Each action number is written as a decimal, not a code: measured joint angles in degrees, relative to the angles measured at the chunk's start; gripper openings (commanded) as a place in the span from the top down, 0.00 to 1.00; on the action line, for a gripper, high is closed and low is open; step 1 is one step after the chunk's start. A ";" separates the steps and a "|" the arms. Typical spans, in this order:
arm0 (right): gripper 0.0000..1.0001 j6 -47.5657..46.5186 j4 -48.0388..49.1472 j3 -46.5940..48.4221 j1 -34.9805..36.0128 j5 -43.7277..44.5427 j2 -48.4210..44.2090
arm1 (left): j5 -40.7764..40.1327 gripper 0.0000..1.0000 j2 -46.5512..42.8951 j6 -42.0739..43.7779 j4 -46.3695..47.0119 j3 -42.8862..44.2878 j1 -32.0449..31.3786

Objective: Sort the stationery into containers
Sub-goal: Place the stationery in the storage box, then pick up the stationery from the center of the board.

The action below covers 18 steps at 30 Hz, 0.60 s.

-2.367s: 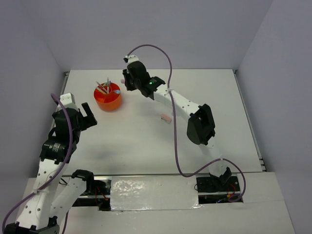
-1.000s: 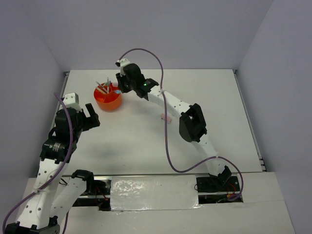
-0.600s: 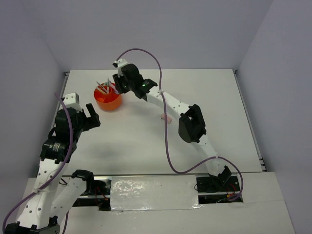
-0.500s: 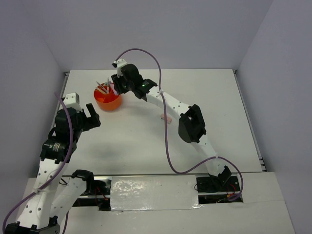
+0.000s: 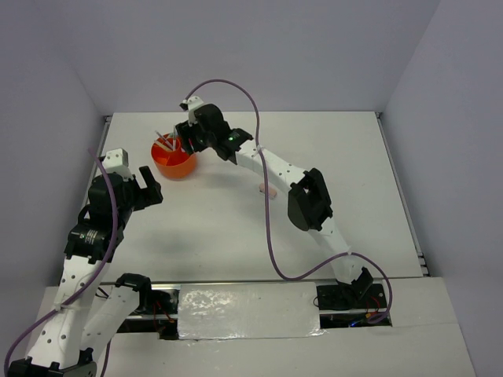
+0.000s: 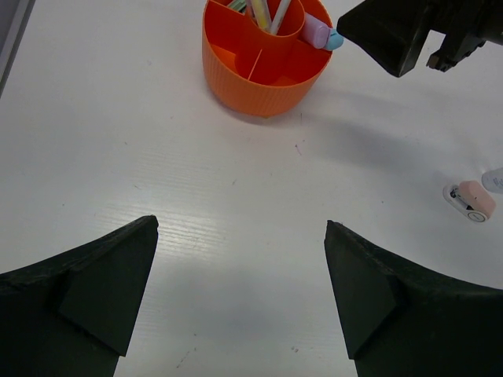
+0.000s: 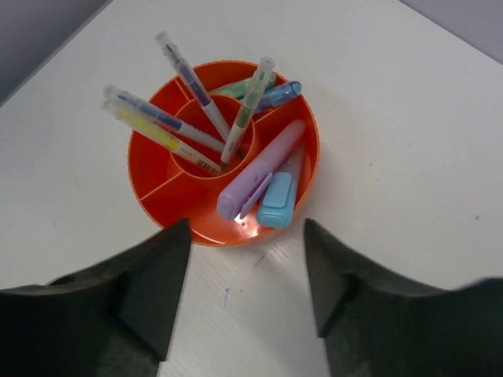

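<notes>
On the left, the left gripper [image 6: 240, 228] hangs over bare table [image 5: 346, 157] with its two fingers spread wide and nothing between them, pointing toward the far side. Ahead of it, near the table's far left corner, stands the round orange organizer [image 5: 174, 166], upright. Its central ring holds four thin pens [image 7: 200, 82], which lean outward in different directions. In the far outer compartment lie a green marker [image 7: 240, 88] and a blue marker [image 7: 281, 93], side by side. In the outer compartment nearest the right arm, a purple marker [image 7: 259, 169] rests tilted with its end over the rim, and a light blue marker [image 7: 277, 198] lies touching its side. The other outer compartments show only their orange floor. The right gripper [image 7: 246, 228] hovers just above the organizer's rim on that same side, its fingers apart and holding nothing, with the purple and light blue markers right in front of the gap. Farther right, well apart from the organizer, a pink eraser [image 6: 475, 200] lies on the table under the right arm's forearm. A small clear item [image 6: 495, 179] sits just beside it, cut off at the picture's edge and too small to make out.
</notes>
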 measured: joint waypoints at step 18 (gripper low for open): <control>0.10 2.12 10.49 -53.27 -2.56 2.05 -45.64 | 8.96 0.01 -0.92 2.19 2.40 -1.84 0.00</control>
